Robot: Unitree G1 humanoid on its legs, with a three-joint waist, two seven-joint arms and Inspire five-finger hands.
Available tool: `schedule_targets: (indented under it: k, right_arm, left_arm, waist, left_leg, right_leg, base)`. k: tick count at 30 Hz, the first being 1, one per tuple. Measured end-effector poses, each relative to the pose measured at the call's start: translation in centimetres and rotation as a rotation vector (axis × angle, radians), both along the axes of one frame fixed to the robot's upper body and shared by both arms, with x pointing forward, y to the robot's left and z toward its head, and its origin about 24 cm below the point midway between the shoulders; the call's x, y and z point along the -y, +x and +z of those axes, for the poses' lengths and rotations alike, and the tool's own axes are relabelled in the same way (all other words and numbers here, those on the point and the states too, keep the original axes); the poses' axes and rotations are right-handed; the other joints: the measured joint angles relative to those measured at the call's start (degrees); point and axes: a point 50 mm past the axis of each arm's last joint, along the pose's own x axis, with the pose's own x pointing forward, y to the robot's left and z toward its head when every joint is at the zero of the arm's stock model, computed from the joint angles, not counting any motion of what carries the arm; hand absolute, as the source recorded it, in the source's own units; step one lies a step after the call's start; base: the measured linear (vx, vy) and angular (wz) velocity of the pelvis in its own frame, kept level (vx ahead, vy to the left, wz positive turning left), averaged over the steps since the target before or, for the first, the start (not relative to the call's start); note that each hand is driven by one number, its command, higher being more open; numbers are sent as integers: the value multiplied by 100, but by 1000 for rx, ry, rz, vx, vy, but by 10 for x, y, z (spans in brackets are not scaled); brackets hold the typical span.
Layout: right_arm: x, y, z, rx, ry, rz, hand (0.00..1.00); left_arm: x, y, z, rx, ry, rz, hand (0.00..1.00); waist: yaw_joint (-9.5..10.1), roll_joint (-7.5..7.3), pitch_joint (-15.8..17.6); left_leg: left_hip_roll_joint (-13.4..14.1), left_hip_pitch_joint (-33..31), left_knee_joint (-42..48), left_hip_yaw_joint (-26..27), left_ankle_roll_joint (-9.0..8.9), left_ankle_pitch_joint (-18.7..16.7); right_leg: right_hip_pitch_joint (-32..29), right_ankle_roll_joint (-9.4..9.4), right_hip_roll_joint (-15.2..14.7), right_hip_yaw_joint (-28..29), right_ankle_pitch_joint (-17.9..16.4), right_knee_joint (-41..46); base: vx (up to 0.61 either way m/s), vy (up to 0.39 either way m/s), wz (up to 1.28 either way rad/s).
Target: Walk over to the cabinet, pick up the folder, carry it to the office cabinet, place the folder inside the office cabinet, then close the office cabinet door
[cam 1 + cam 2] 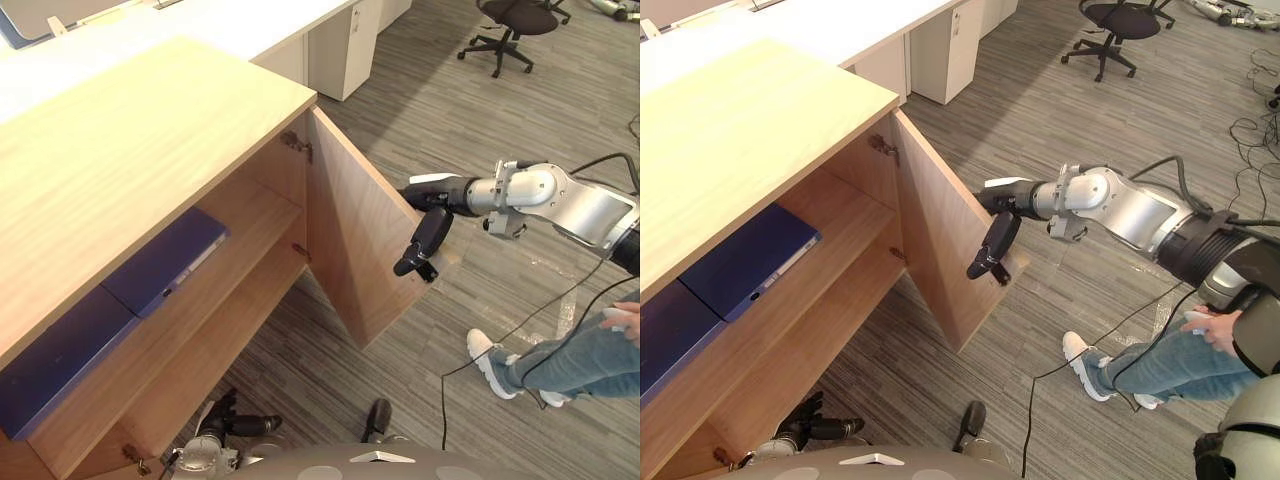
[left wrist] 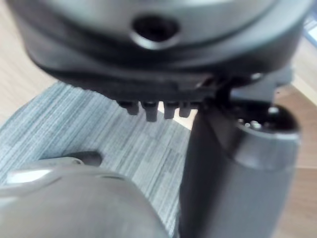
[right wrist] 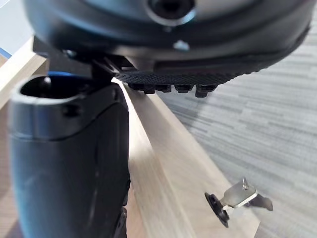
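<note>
Silver key [image 3: 241,198] juts from the door [image 3: 166,168] in the right wrist view.

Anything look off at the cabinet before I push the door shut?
Nothing damaged. The blue folder lies flat but skewed on the upper shelf, one corner right at its front edge; it might meet the door. A key juts from the door beside the right hand.
</note>
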Motion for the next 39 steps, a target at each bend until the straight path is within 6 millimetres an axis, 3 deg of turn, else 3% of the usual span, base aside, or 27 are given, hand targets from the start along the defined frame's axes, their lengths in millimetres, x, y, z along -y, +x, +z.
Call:
schedule_targets:
  k: [4,9,19,23,26,30,31,33,36,39]
  right_arm:
    - [0,-11,-19,-129,201,-63,100]
    - [5,-16,-23,-156,310,-100,100]
    - [18,-26,-9,-145,223,-47,100]
    - [16,-27,2,-155,100,59,100]
    - [17,-22,16,-99,34,108,100]
    - [34,6,68,129,-7,10,100]
    - [41,12,89,219,-46,-35,100]
    - [43,15,111,303,-74,-53,100]
    - [36,15,130,374,-77,-25,100]
    - [28,17,134,391,-77,5,100]
  left_arm:
    - [-2,-4,-1,-13,4,11,100]
    - [-2,-15,-3,-36,-2,58,100]
    - [-4,-17,-2,-27,-18,64,100]
    - [-12,-17,0,-17,-12,77,100]
    - [-15,-15,2,-10,-18,67,100]
    - [-19,-14,3,3,-30,91,100]
    - [-21,-15,3,9,-39,114,100]
    - [-24,-16,5,15,-33,126,100]
    - [-28,-18,6,15,-22,133,100]
    - [-29,-18,6,13,-20,134,100]
  waist:
    - [5,-41,-48]
    - [-10,-41,-48]
    - [9,-156,-30]
    - [12,-391,-14]
    - [6,-563,31]
    - [13,-689,90]
    - [28,-746,99]
    - [27,-815,105]
    - [-16,-899,83]
    - [-41,-910,79]
  left_leg:
    - [0,30,8,12,5,58]
    - [9,26,63,57,6,57]
    - [6,17,29,93,7,56]
    - [16,13,-11,172,8,56]
    - [17,-3,-15,192,11,41]
    - [22,-134,-6,256,5,-54]
    - [38,-130,0,286,-9,-62]
    - [98,-125,30,327,-49,-85]
    - [189,-131,91,361,-100,-116]
    - [219,-129,87,381,-113,-116]
  right_leg:
    - [31,0,21,12,0,1]
    - [17,-2,25,65,-2,1]
    - [-23,-3,45,97,-1,2]
    - [-88,-3,76,195,-1,2]
    - [-128,-22,77,260,13,2]
    - [-290,-116,99,344,104,2]
    - [-288,-122,122,379,108,1]
    - [-288,-147,180,403,114,1]
    - [-288,-169,274,430,110,1]
    - [-304,-185,313,445,106,1]
  base:
    - [14,33,-1]
    - [-1,45,-6]
    - [-26,48,-1]
    - [-48,25,-9]
    - [-91,30,-5]
    - [-112,34,-7]
    - [-97,11,-8]
    - [-66,0,-10]
    - [-38,7,-11]
    - [-12,44,-5]
